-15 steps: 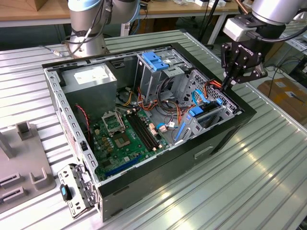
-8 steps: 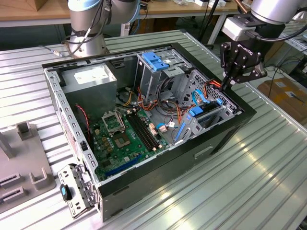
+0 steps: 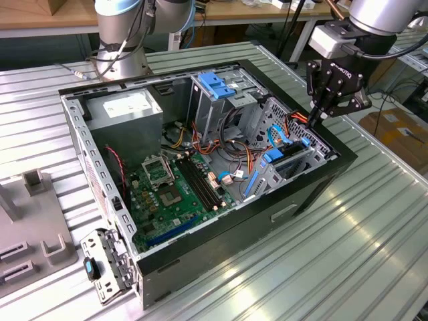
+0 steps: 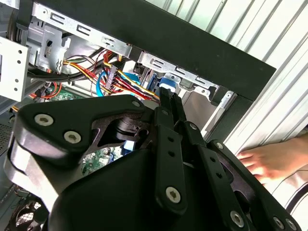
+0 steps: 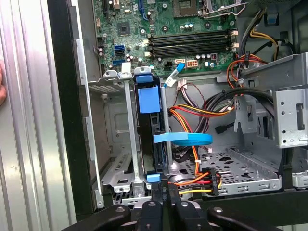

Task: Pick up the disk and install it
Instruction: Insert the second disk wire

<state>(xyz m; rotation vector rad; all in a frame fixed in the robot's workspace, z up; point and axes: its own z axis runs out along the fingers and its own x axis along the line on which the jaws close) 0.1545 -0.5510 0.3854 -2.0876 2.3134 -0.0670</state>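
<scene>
The disk (image 5: 147,137) stands edge-on in a slot of the metal drive cage (image 5: 113,178) at the case's front. Its blue carrier tab (image 5: 147,98) faces up, and in the exterior view its blue rail (image 3: 273,158) shows inside the cage. My gripper (image 3: 314,118) hangs above the case's edge on the exterior view's right, just past the cage. Its black fingers are shut together with nothing between them. In both wrist views the gripper (image 5: 163,186) (image 4: 166,96) points down at the end of the disk's slot, near a bundle of orange and red cables (image 5: 195,180).
The open black computer case (image 3: 314,184) lies on a ribbed metal table (image 3: 321,267). Inside are the motherboard (image 3: 174,190), a grey power supply (image 3: 127,110) and a blue-latched bay (image 3: 217,83). A person's hand (image 4: 274,161) rests on the table beside the case. A grey fixture (image 3: 30,221) sits at the exterior view's left.
</scene>
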